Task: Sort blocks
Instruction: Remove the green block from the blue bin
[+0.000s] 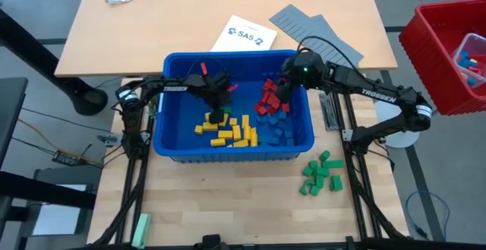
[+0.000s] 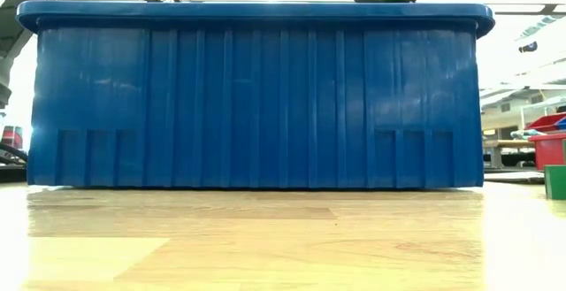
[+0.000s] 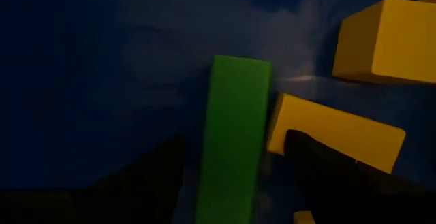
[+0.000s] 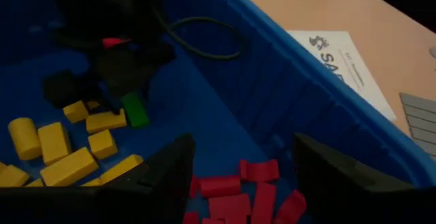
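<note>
Beside yellow blocks [image 3: 381, 40], left gripper's [image 3: 235, 176] jaws straddle green block [image 3: 231, 135], part open.

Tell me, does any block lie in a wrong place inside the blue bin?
Yes. One small green plastic block lies in the blue plastic bin beside the yellow blocks, between the open left gripper fingers, while the other green blocks sit grouped outside on the table.

A light wooden table [image 1: 228, 204] is carrying the blue bin [image 1: 231, 150] at centre frame, green blocks [image 1: 322, 174] lying lower right of it.
</note>
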You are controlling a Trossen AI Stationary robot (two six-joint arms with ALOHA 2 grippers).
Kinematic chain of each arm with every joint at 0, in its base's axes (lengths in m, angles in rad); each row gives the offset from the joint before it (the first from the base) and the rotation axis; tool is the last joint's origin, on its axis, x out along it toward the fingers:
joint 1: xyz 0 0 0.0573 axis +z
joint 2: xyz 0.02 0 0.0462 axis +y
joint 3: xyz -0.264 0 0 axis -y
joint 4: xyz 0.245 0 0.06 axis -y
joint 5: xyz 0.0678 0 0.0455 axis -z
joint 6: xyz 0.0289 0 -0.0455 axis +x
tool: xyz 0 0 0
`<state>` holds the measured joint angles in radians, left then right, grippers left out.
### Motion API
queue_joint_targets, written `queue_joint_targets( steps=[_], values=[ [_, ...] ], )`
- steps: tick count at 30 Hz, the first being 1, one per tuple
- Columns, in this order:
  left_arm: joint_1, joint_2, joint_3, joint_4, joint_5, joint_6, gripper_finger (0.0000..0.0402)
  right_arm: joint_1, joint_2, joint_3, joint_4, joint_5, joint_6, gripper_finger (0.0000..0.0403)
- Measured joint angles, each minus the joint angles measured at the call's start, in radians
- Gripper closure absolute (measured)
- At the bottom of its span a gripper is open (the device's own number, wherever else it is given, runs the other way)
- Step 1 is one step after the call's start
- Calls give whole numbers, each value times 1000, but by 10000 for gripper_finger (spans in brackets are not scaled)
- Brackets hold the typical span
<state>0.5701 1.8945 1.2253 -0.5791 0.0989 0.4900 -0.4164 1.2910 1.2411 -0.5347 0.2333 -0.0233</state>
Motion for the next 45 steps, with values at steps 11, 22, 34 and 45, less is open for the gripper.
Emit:
queue_joint_targets(
  steps=[11, 22, 34, 45],
  values=[
    [-18, -9, 52, -143, 66, -1, 133, 1, 0, 0, 47, -15, -102, 172],
    [-1, -27, 112, -173, 16, 47, 133, 0, 0, 0, 89, -29, -112, 172],
    [-3, -22, -76, 42, 0, 51, 133, -1, 0, 0, 89, -31, -114, 172],
    [-9, -12, -98, 68, 27, 54, 220, 0, 0, 0, 94, -31, -110, 172]
  ],
)
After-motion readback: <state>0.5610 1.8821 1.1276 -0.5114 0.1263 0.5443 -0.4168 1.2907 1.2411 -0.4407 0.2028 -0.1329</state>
